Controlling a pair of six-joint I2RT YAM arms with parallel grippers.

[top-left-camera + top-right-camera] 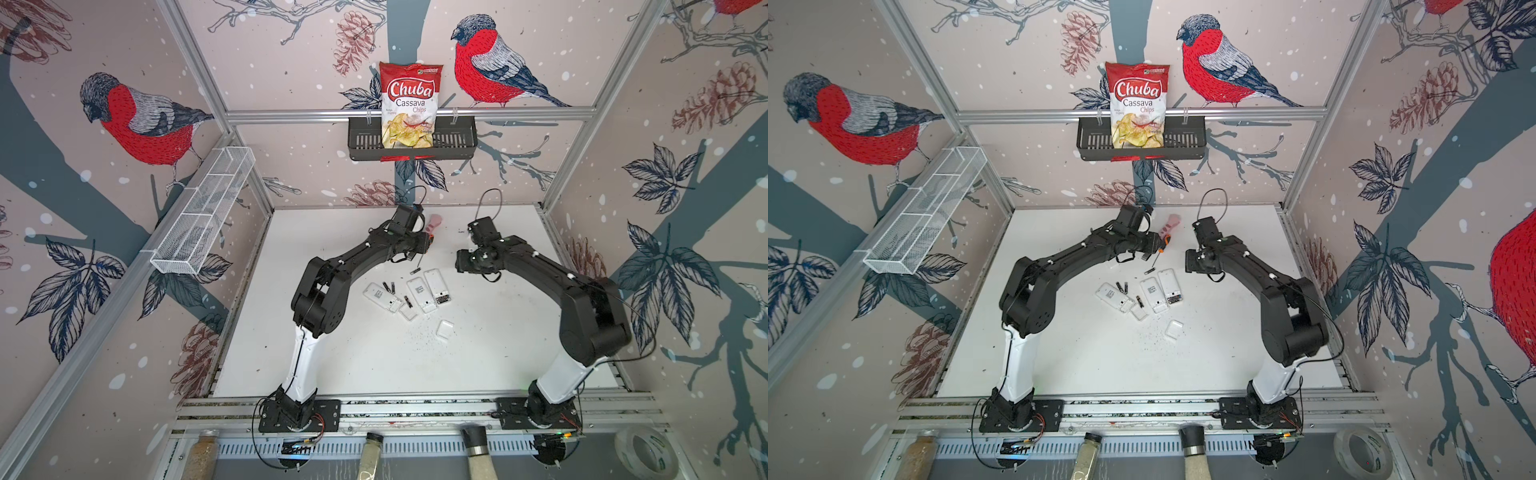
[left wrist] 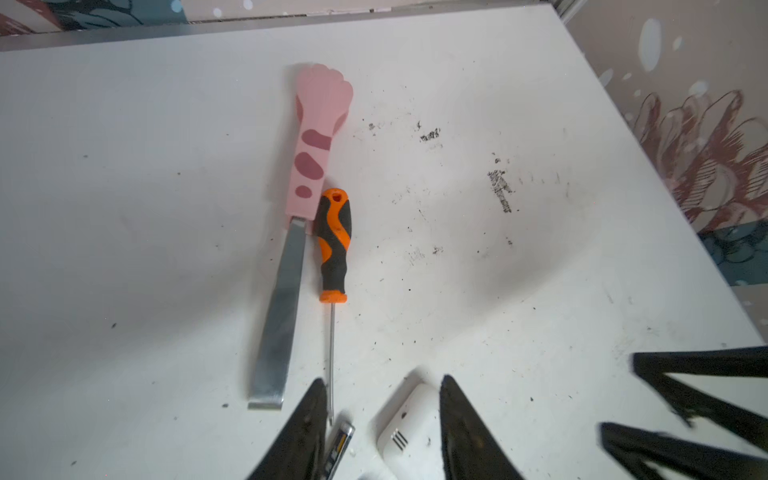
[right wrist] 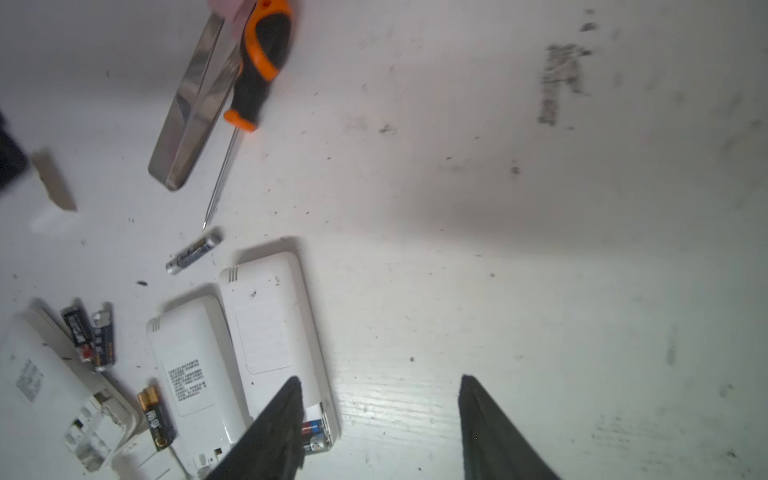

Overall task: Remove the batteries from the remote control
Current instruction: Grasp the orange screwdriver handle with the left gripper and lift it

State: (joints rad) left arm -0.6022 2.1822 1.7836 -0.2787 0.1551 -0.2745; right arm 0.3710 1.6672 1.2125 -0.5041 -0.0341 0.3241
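Here, batteries point(image 3: 312, 432) sit in the open bay of a white remote point(image 3: 270, 324) on the table point(image 3: 498, 249). They are probably light, smooth and apt to roll, so best pinched across the middle. The right gripper point(image 3: 380, 378) hovers close by, jaws partly apart and empty, one finger point(image 3: 270, 436) crossing the bay in its wrist view.

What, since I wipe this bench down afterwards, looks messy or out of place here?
Dark grit is sprinkled over the white table beside a loose battery cover, and a grey smear marks the table farther back. One battery lies apart from the others, by the screwdriver tip.
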